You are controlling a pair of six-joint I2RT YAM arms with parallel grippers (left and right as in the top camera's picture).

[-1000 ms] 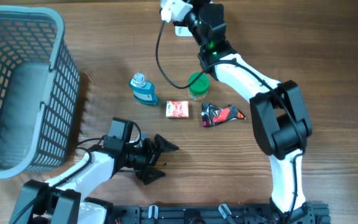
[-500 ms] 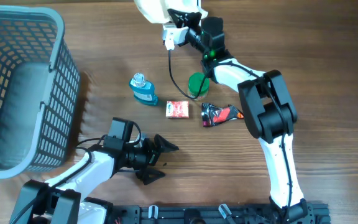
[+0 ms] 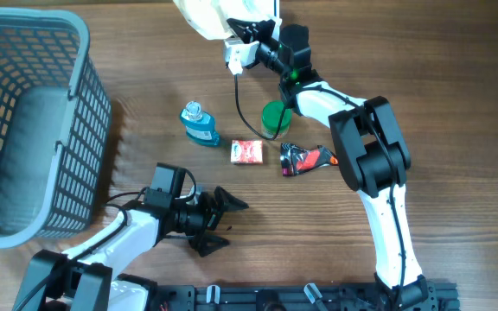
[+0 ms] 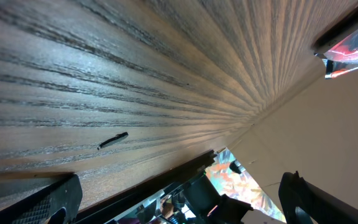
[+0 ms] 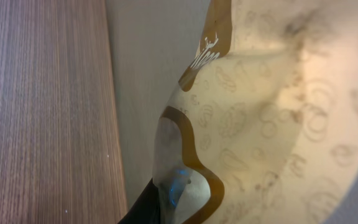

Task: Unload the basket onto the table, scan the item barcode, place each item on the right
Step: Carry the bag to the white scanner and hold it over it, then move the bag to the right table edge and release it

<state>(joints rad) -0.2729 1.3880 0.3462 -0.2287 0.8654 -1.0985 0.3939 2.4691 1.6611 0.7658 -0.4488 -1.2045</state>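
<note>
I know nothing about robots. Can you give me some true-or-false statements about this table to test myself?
The grey plastic mesh basket stands on the left arm's side. True.
The small blue bottle lies inside the basket. False: it lies on the wooden table, outside it.
The left fingers are open and empty. True.
The right fingers hold nothing. False: they are shut on a cream pouch.

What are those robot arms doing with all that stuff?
The right end effector is shut on a cream pouch at the far edge of the table. The left end effector hangs open and empty near the front. A blue bottle, red box, green-lidded jar and dark wrapper lie between them.
</note>
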